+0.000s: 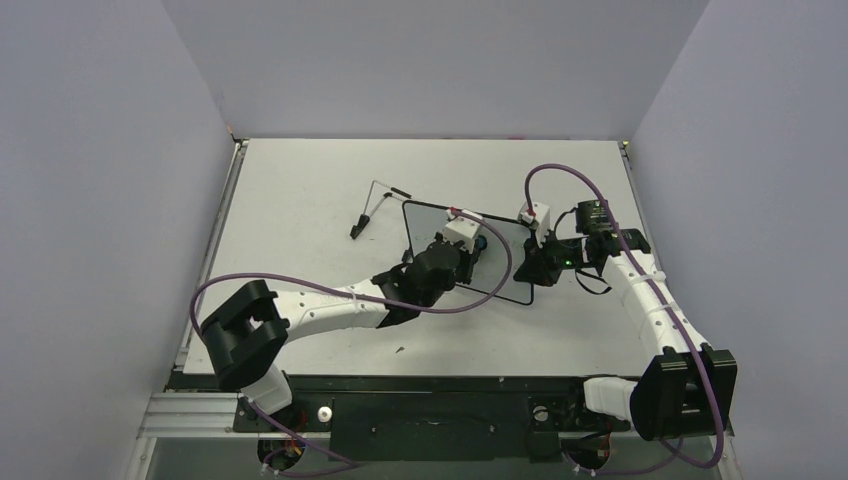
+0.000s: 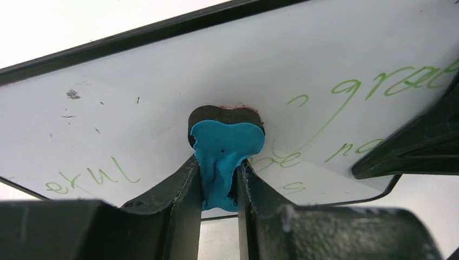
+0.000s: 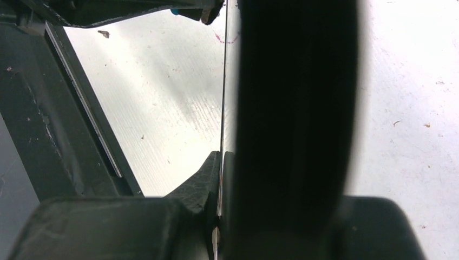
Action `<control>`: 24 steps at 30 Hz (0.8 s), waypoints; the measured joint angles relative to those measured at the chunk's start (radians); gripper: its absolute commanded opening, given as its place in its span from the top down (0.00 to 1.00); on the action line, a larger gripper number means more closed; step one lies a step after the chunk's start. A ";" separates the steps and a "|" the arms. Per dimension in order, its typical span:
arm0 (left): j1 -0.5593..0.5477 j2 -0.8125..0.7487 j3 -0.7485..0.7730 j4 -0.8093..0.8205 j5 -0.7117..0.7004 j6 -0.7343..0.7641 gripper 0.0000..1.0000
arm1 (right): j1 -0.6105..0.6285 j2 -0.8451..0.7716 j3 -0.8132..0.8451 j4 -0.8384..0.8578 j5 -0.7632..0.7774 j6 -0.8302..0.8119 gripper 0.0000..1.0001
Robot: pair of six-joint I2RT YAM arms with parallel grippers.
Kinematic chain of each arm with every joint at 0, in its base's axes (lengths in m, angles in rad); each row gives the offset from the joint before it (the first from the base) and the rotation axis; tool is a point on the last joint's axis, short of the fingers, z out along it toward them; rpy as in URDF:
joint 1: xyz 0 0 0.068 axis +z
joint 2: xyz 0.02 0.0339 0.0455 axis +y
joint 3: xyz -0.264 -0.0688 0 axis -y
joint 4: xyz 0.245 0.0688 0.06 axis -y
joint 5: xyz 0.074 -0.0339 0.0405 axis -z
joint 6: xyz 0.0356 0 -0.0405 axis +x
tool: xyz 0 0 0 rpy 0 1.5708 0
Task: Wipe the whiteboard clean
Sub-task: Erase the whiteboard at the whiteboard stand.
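The whiteboard (image 1: 497,272) sits mid-table, tilted, with a thin black frame. In the left wrist view the whiteboard (image 2: 325,59) carries green handwriting at the left, the right and near the lower edge. My left gripper (image 2: 219,165) is shut on a black handle with blue padding (image 2: 224,146), fixed to the board face; from above the left gripper (image 1: 468,247) is over the board's middle. My right gripper (image 1: 532,268) is shut on the board's right edge. In the right wrist view the right gripper (image 3: 222,160) clamps the thin edge of the whiteboard (image 3: 162,103).
A thin silver wire stand (image 1: 374,208) lies on the table behind and to the left of the board. Purple cables (image 1: 300,283) loop over both arms. Grey walls close in the table on three sides. A dark finger (image 2: 411,146) of the right gripper overlaps the board's right side.
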State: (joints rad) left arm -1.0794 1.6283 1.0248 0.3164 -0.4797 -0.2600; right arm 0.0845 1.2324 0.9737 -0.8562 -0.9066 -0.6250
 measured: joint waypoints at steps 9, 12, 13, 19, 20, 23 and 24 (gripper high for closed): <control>-0.013 -0.009 -0.021 0.088 0.134 0.108 1.00 | -0.002 0.000 0.000 -0.008 -0.002 -0.012 1.00; -0.027 -0.009 -0.021 0.101 0.140 0.115 1.00 | -0.002 0.000 0.000 -0.018 -0.007 -0.018 1.00; -0.027 -0.009 -0.021 0.100 0.138 0.114 1.00 | -0.002 0.000 0.000 -0.021 -0.008 -0.018 1.00; -0.031 -0.009 0.000 0.066 0.090 0.076 1.00 | -0.002 0.000 0.000 -0.021 -0.009 -0.018 1.00; -0.030 -0.009 0.006 0.054 0.080 0.062 1.00 | -0.002 0.000 0.000 -0.021 -0.009 -0.018 1.00; -0.024 -0.009 0.014 0.035 0.071 0.027 1.00 | -0.002 0.000 0.000 -0.021 -0.009 -0.017 1.00; -0.022 -0.009 0.016 0.031 0.074 0.022 1.00 | -0.002 0.000 0.000 -0.020 -0.009 -0.016 1.00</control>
State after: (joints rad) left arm -1.1011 1.6196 1.0405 0.3473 -0.4061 -0.2379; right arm 0.0830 1.2324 0.9737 -0.8761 -0.9157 -0.6411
